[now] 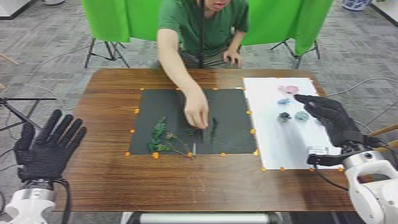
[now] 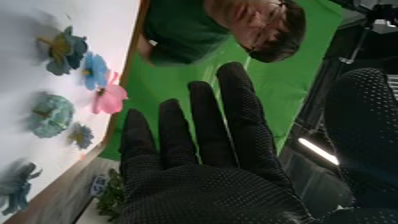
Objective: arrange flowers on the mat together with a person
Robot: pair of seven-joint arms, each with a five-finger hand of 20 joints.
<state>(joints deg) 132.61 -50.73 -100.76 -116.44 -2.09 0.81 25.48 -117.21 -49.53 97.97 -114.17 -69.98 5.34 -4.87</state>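
A person's arm [image 1: 172, 62] blocks the middle of the black mat [image 1: 158, 107]; the tabletop [image 1: 200, 187] nearer than the mat seemingly gives passing room.

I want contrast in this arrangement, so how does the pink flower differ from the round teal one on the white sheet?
The pink flower has broad, smooth-looking petals, while the round teal flower is a ruffled, ball-like bloom. The pink flower lies nearer the person, the round teal flower nearer the robot. Both lie on the white sheet, off the dark mat.
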